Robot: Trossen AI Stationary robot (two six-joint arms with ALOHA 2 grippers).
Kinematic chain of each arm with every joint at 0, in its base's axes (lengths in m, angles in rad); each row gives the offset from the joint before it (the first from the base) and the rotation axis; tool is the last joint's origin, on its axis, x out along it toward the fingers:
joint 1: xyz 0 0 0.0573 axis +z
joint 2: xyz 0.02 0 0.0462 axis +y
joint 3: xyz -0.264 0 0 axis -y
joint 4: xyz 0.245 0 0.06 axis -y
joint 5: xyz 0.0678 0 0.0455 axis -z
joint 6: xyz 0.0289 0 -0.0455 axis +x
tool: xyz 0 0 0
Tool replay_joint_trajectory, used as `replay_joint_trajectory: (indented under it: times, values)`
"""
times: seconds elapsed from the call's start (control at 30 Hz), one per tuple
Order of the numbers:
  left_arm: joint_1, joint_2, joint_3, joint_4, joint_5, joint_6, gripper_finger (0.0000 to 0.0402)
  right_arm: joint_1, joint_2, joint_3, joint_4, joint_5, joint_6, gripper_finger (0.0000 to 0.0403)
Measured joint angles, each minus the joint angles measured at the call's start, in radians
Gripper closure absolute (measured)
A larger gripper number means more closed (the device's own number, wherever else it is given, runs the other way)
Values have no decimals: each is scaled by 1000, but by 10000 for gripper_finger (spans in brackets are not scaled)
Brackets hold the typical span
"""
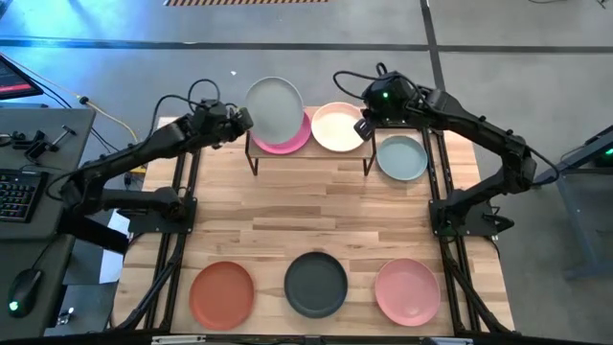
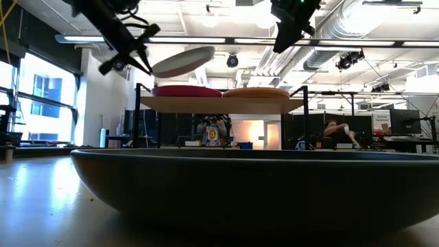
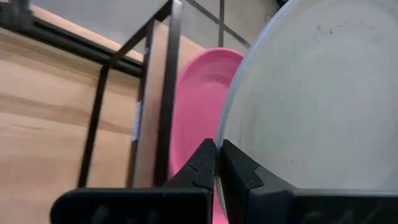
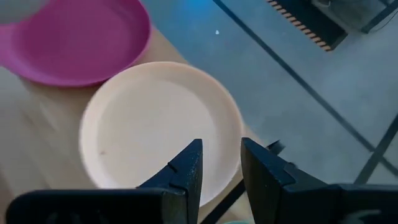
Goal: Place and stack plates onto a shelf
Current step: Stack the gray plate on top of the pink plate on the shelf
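Note:
My left gripper [image 1: 244,120] is shut on a pale grey-green plate [image 1: 275,105], which hangs over the magenta plate [image 1: 290,142] lying on the left half of the shelf [image 2: 212,104]. The peach plate [image 1: 335,126] lies on the shelf's right half. My right gripper [image 4: 222,152] is open and raised above the peach plate's right edge, touching nothing. A second grey-green plate [image 1: 401,156] rests on the table just right of the shelf. Terracotta [image 1: 222,292], charcoal [image 1: 316,283] and pink [image 1: 407,290] plates lie along the near edge. No tan plate shows. My left gripper pinches the grey-green plate's rim [image 3: 227,124] on its left side, one finger [image 3: 199,165] under it and one finger [image 3: 239,168] over it. The fingers come from the table's left. The plate [image 2: 184,60] is lifted clear above the magenta plate [image 2: 185,90], tilted.
The shelf's thin black legs [image 1: 254,163] stand at the table's far middle. Open tabletop [image 1: 316,211] lies between the shelf and the near row of plates. A keyboard and a mouse sit on a side desk [image 1: 19,192] left of the table.

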Motion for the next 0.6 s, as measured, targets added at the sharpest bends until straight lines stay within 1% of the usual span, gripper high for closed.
replay_joint_trajectory:
  times: [0.13, 0.23, 0.43, 0.6]
  values:
    - [-14, 63, 0, 104, -1, -27, 402, -35, 0, 0, 26, -8, -59, 313]
    - [-23, 100, 0, 152, -1, -33, 402, -59, 0, 0, 44, -22, -93, 313]
    - [-23, 136, 0, 151, 6, -54, 402, -97, 0, 0, 49, -77, -121, 313]
    - [-21, 127, 0, 133, 23, -61, 402, -116, 0, 0, 49, -86, -120, 313]
